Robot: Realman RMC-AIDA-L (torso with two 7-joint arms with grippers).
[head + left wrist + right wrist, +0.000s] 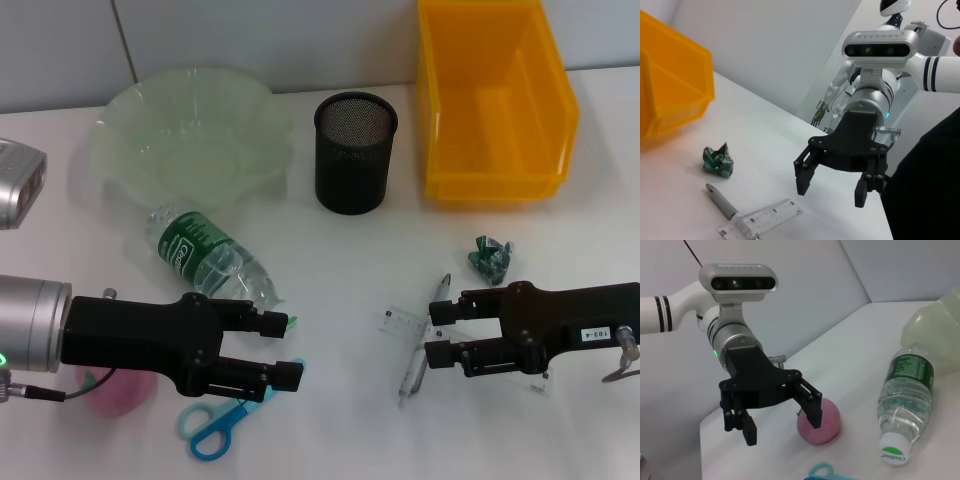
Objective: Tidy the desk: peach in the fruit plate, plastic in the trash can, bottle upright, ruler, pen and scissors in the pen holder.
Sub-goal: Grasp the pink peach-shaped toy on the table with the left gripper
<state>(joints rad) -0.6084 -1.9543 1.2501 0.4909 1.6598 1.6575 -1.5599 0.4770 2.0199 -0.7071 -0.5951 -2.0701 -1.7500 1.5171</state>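
Head view shows nothing tidied yet. The left gripper (pixel 285 350) hovers with jaws open and empty over the scissors (pixel 212 428), the peach (pixel 118 388) partly hidden beneath its arm, the lying bottle (pixel 212 257) just beyond. The right gripper (pixel 440 332), jaws likewise open, hangs over the ruler (pixel 405 324) and pen (pixel 422 343), probably lining up a pick. Crumpled plastic (pixel 490 259) lies near the yellow bin (pixel 495 95). The pen holder (pixel 355 152) and fruit plate (pixel 195 135) stand empty at the worktop's (pixel 340 260) far side.
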